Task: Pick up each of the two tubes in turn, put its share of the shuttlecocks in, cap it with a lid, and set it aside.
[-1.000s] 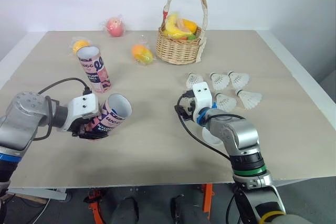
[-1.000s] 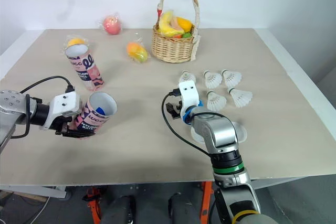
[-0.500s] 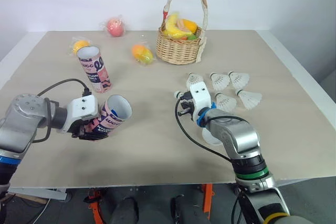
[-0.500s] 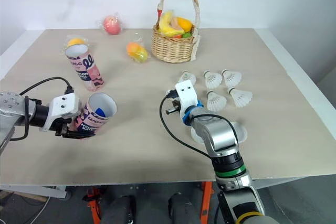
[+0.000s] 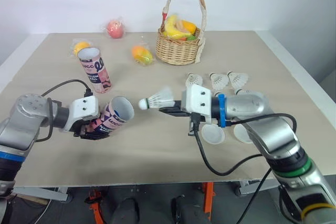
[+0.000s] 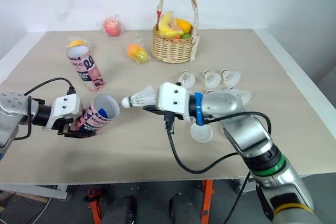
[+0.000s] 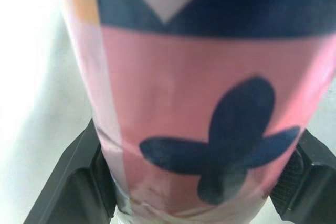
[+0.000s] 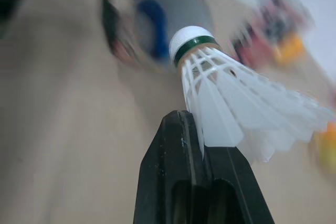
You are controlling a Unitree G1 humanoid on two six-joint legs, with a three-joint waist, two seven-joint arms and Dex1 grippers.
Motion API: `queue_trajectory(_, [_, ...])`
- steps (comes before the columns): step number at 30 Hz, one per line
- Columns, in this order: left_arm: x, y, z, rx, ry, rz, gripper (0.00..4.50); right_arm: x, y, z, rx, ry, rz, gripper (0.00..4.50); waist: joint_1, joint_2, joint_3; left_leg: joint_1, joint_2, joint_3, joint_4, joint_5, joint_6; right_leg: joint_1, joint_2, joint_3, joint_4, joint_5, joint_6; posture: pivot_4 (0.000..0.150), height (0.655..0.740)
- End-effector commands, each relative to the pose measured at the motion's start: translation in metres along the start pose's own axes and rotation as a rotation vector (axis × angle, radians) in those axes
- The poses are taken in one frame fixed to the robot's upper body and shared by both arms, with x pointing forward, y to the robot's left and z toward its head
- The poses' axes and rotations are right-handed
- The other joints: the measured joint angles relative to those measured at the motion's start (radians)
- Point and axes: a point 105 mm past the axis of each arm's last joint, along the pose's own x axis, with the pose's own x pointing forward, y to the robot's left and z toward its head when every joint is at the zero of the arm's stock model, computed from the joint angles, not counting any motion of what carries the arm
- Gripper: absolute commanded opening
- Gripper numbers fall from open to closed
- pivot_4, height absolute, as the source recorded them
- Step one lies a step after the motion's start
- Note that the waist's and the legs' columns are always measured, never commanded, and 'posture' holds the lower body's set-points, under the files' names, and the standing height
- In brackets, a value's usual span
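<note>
Shuttlecock [image 5: 157, 99], its cork pointing left, is pinched by the feather skirt in the closed right gripper [image 5: 167, 108] and hangs just right of the open mouth of the pink tube [image 5: 113, 115]. The left gripper [image 5: 93, 128] clamps that tube, tilted, at near left. To seat it well, line the cork up with the tube's axis, enter cork first, and let go only once the skirt passes the rim; a harder squeeze could crush the feathers.

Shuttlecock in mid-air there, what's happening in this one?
The left gripper holds a pink tube tilted, open mouth toward the right arm. The right gripper pinches a shuttlecock by its feathers, cork pointing at that mouth, not yet inside. More shuttlecocks and lids lie on the table; the second tube stands upright.
</note>
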Motion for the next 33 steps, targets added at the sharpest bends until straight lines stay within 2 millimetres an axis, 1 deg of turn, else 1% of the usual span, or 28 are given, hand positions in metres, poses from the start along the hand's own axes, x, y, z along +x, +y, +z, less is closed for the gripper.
queue_trajectory(1, [0.015,-0.011,-0.008,-0.021,0.015,-0.069,3.29,0.013,-0.019,0.014,-0.107,-0.021,0.03,0.06,0.001,0.001,0.001,-0.001,0.0,0.001,0.0,0.0,0.0,0.0,0.0,0.001,0.0,0.001,0.0,0.15,0.74])
queue_trajectory(4, [0.015,-0.011,-0.009,-0.024,0.014,-0.067,3.29,0.024,-0.018,0.022,-0.165,-0.037,0.112,0.06,0.002,0.001,0.0,-0.001,0.0,0.0,0.0,0.0,0.0,-0.001,0.0,0.001,0.0,0.0,0.0,0.15,0.74])
queue_trajectory(7, [0.016,-0.013,-0.01,-0.036,0.005,-0.061,3.29,0.032,-0.011,0.018,-0.229,-0.005,0.199,0.06,0.004,0.001,0.0,-0.001,0.0,0.0,-0.001,0.0,0.0,-0.001,0.0,0.0,0.0,0.001,0.003,0.15,0.74])
queue_trajectory(9, [0.017,-0.014,-0.011,-0.044,0.0,-0.055,3.29,0.035,-0.011,0.015,-0.252,0.006,0.22,0.06,0.004,0.003,-0.001,-0.001,0.0,0.0,-0.001,0.0,0.0,-0.001,0.0,0.0,0.0,0.001,0.003,0.15,0.74])
queue_trajectory(12, [0.016,-0.018,-0.013,-0.053,0.0,-0.048,3.29,0.033,-0.022,0.005,-0.262,0.049,0.198,0.06,0.0,0.004,-0.002,0.0,0.001,0.0,-0.002,0.0,0.0,-0.001,0.0,0.0,0.001,0.001,0.002,0.15,0.74])
queue_trajectory(15, [0.016,-0.019,-0.012,-0.058,-0.003,-0.04,3.29,0.029,-0.028,-0.002,-0.259,0.073,0.184,0.06,-0.001,0.004,-0.002,0.0,0.001,0.0,-0.001,0.0,0.0,-0.001,0.001,-0.001,0.002,0.001,-0.001,0.15,0.74])
queue_trajectory(20, [0.016,-0.02,-0.012,-0.055,-0.009,-0.037,3.29,0.021,-0.048,-0.005,-0.213,0.083,0.117,0.06,-0.001,0.005,-0.001,0.0,0.001,0.001,-0.002,0.0,0.0,-0.001,0.0,0.0,0.002,0.001,0.001,0.15,0.74])
queue_trajectory(22, [0.016,-0.019,-0.011,-0.052,-0.014,-0.036,3.29,0.017,-0.051,-0.005,-0.187,0.075,0.108,0.06,-0.001,0.005,-0.001,0.0,0.001,0.001,-0.002,0.0,0.0,-0.001,0.0,0.0,0.002,0.001,0.001,0.15,0.74])
queue_trajectory(27, [0.017,-0.018,-0.01,-0.047,-0.023,-0.036,3.29,0.015,-0.034,-0.003,-0.17,0.054,0.17,0.06,0.0,0.005,-0.001,0.0,0.001,0.0,-0.002,0.0,0.0,-0.001,0.0,0.0,0.002,0.0,0.001,0.15,0.74])
queue_trajectory(33, [0.018,-0.013,-0.007,-0.04,-0.041,-0.029,3.29,0.028,-0.018,-0.005,-0.17,0.067,0.211,0.06,0.001,0.005,-0.001,0.0,0.001,0.0,-0.002,0.0,0.0,-0.001,0.0,0.0,0.002,0.001,0.001,0.15,0.74])
